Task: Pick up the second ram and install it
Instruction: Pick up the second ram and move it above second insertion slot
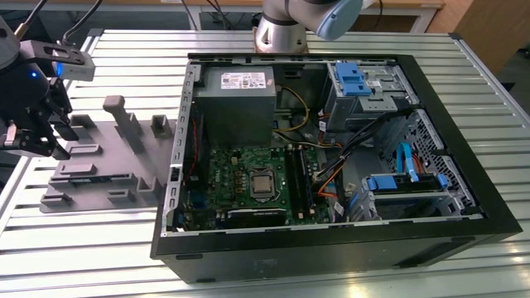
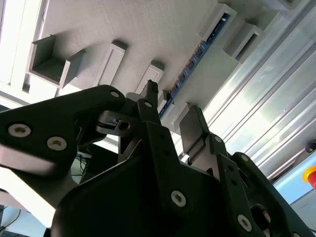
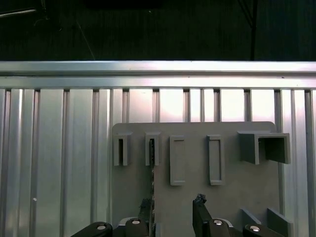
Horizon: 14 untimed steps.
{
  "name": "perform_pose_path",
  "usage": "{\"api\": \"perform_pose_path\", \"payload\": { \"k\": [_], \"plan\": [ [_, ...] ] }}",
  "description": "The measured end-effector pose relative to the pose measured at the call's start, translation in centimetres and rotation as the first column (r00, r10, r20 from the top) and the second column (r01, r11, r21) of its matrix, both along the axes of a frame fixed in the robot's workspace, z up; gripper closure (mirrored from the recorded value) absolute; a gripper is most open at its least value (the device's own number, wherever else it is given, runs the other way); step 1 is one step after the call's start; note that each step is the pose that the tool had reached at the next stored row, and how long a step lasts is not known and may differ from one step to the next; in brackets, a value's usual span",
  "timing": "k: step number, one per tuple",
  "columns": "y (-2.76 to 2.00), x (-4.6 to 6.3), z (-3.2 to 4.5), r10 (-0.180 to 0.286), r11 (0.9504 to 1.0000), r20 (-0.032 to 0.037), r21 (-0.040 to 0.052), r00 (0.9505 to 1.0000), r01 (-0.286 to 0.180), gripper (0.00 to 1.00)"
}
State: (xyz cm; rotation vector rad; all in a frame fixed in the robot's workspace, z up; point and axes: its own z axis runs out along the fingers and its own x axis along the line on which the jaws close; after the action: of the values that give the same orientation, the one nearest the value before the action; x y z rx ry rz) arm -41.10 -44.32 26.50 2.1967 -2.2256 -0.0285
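The tool (image 2: 173,98), a black two-fingered claw, hangs over the grey moulded plastic tray (image 1: 103,139). The tray lies flat on the ribbed aluminium surface (image 1: 83,248), near the edge of the surface at the exterior view's left. The tool is released: in both wrist views its two fingers stand apart with a clear gap between them, and nothing is clamped in it. The second ram (image 2: 201,51), a long, narrow blue-green circuit-board stick with dark chips, stands on its edge in the tray's slotted holders. One end of it reaches into the gap between the fingers. In the first wrist view the stick runs much closer to one finger than to the other, and I cannot tell whether that finger touches it. The open black computer case (image 1: 331,248) lies well apart, across the middle of the surface, with the large green motherboard (image 1: 228,167) exposed inside. I cannot tell from here whether any stick already sits in the motherboard's slots. By my judgement the task is at its very start. The tool is lined up around the stick, but the grasp is not closed, so lifting the stick, carrying it to the case and seating it in a slot are all left to do.
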Motion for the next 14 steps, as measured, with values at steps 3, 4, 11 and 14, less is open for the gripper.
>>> {"api": "perform_pose_path", "payload": {
  "k": [3,4,11,14],
  "plan": [
    [0.0,0.0,-0.01,0.0,1.0,0.0001,0.0,1.0,0.0,0.55],
    [-0.02,0.0,-0.04,0.0,1.0,0.0003,0.0002,1.0,0.0,0.55],
    [-0.34,0.0,-0.35,0.0,1.0,0.0002,0.0001,1.0,0.0,0.55],
    [-0.37,0.0,-0.59,0.0,1.0,0.0002,0.0001,1.0,0.0,0.55]
  ]
}}
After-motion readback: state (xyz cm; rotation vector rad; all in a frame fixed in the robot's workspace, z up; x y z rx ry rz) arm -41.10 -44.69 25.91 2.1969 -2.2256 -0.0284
